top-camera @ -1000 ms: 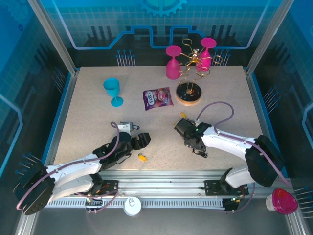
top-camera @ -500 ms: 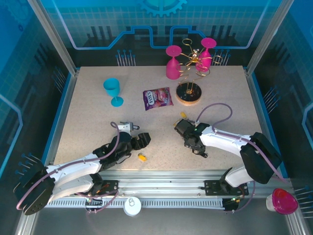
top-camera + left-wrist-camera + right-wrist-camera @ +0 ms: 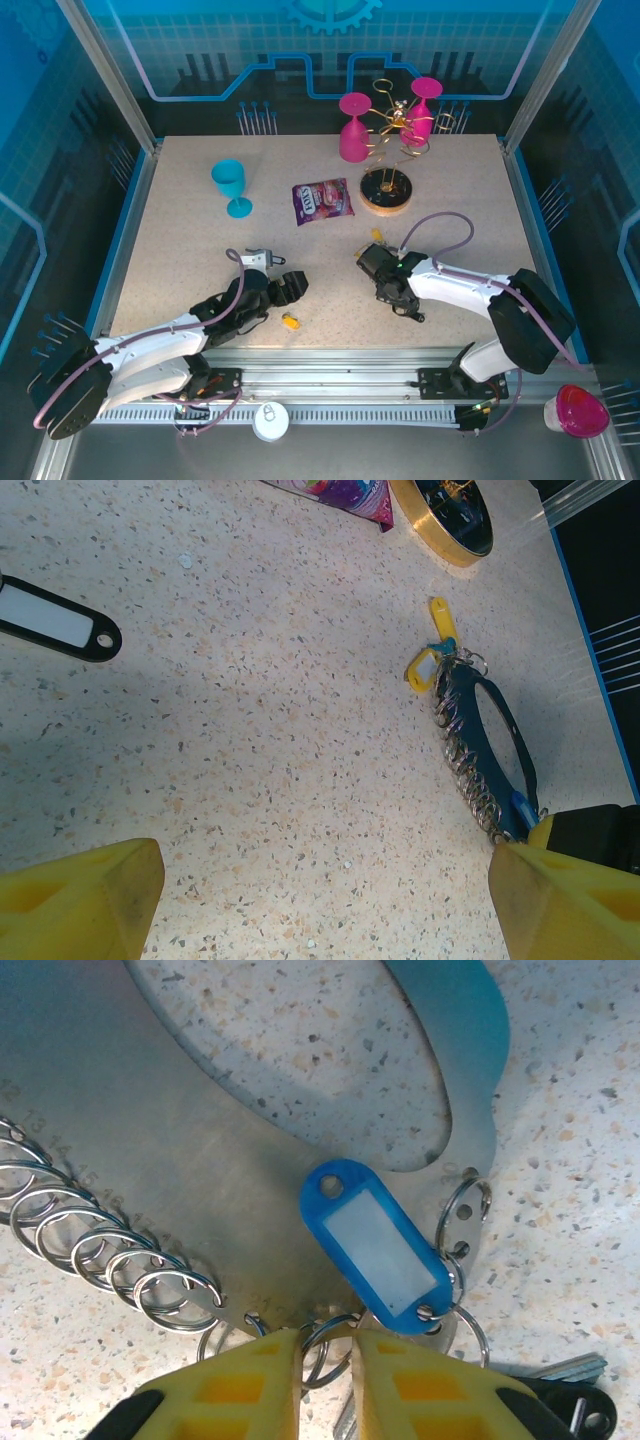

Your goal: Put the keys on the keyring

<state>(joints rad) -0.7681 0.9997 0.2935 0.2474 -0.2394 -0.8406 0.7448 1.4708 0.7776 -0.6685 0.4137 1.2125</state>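
The keyring (image 3: 200, 1160) is a flat grey metal loop with several small split rings along its edge, also seen as keyring (image 3: 490, 750). A blue-tagged key (image 3: 375, 1250) lies on it, and a black-tagged key (image 3: 575, 1405) sits at its lower right. My right gripper (image 3: 328, 1360) (image 3: 372, 262) is down on the loop, its yellow fingers nearly together over the split rings, with none pinched between them. Yellow tags (image 3: 432, 665) lie at the loop's far end. My left gripper (image 3: 325, 910) (image 3: 285, 288) stands wide open over bare table. A black tag (image 3: 55, 625) (image 3: 262, 258) and a yellow-orange key (image 3: 290, 321) lie near it.
A purple snack packet (image 3: 322, 200) and a round wooden base (image 3: 386, 190) sit mid-table. Behind them are pink glasses (image 3: 353, 125) and a gold wire rack (image 3: 395, 120). A blue goblet (image 3: 232, 185) stands at the back left.
My right arm has moved slightly down over the keyring. The left arm and the loose keys have not moved.
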